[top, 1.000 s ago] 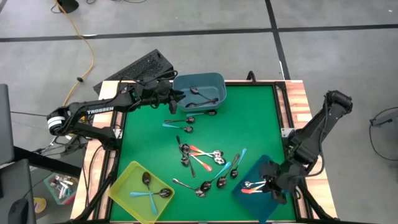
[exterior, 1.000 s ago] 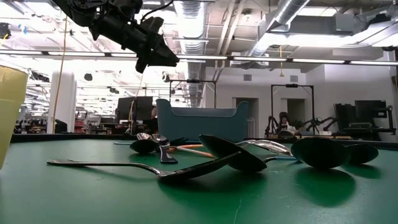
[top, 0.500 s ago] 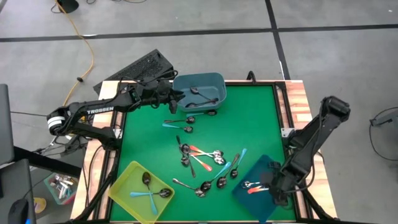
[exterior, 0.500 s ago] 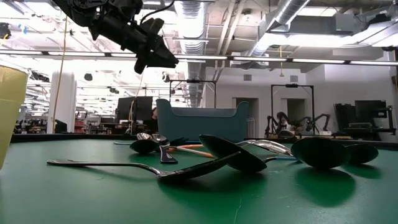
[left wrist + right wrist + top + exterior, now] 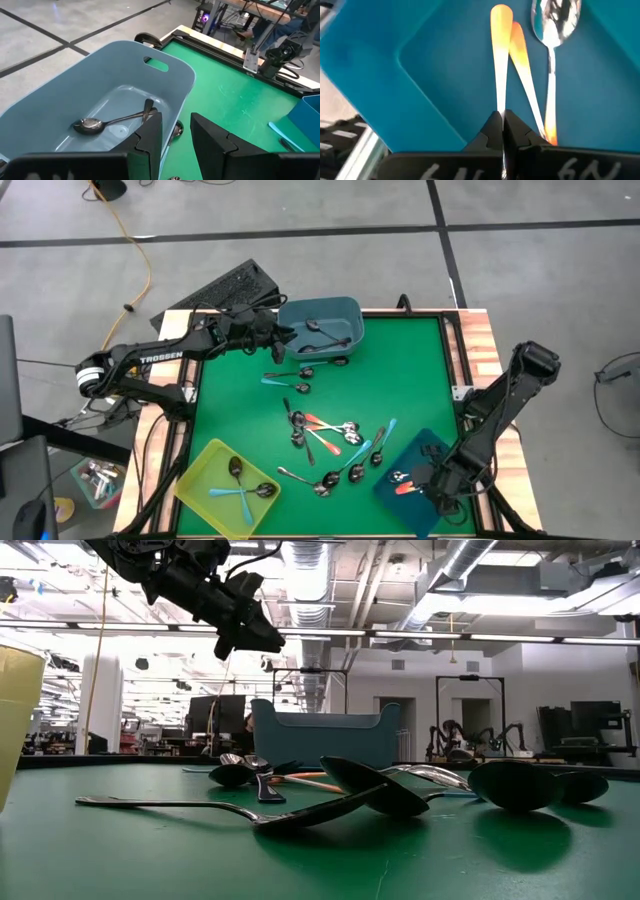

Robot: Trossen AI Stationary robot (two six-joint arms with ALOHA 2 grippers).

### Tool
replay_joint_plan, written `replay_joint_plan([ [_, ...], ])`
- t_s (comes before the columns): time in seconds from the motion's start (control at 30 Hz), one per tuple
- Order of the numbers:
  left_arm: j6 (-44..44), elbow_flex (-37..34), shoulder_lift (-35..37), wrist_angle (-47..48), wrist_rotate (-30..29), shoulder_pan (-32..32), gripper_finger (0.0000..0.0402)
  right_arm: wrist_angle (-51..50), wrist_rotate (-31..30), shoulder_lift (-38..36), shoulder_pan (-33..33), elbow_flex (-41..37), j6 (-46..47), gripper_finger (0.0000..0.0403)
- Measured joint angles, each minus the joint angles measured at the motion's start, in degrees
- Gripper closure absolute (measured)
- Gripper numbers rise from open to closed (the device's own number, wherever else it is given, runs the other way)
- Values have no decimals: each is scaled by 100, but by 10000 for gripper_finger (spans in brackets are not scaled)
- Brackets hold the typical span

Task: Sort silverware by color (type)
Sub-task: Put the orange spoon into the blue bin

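My right gripper is over the dark blue bin at the table's near right, shut on an orange-handled spoon. Two more orange-handled spoons lie beside it in the bin. My left gripper is open and empty, just over the left rim of the grey-blue bin at the far side; it also shows in the left wrist view. That bin holds dark metal spoons. Several mixed spoons lie on the green mat. My right gripper pinches the orange-handled spoon between its two shut fingers at the inner end of the orange handle. The handle runs straight out ahead of the fingers, over the bin's floor. Whether the spoon rests on the floor or is lifted, I cannot tell.
A yellow bin at the near left holds teal-handled spoons. A dark spoon and a teal spoon lie near the grey-blue bin. A black box with a speckled top lies past the far left corner. Black rails edge the mat.
My right arm has come down, lowering its gripper toward the dark blue bin. The spoons on the mat lie as before.
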State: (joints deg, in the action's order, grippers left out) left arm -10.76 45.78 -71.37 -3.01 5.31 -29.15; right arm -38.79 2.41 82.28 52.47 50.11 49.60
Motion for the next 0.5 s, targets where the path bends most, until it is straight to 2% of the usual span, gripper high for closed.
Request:
replay_joint_plan([
  [0.2, 42, 0, 0, 7, -1, 0, 315, 251, -271, 30, 39, 0, 131, 398],
  [0.5, 55, 0, 0, -70, -8, 0, 315, 658, -279, 30, 39, -17, 138, 398],
])
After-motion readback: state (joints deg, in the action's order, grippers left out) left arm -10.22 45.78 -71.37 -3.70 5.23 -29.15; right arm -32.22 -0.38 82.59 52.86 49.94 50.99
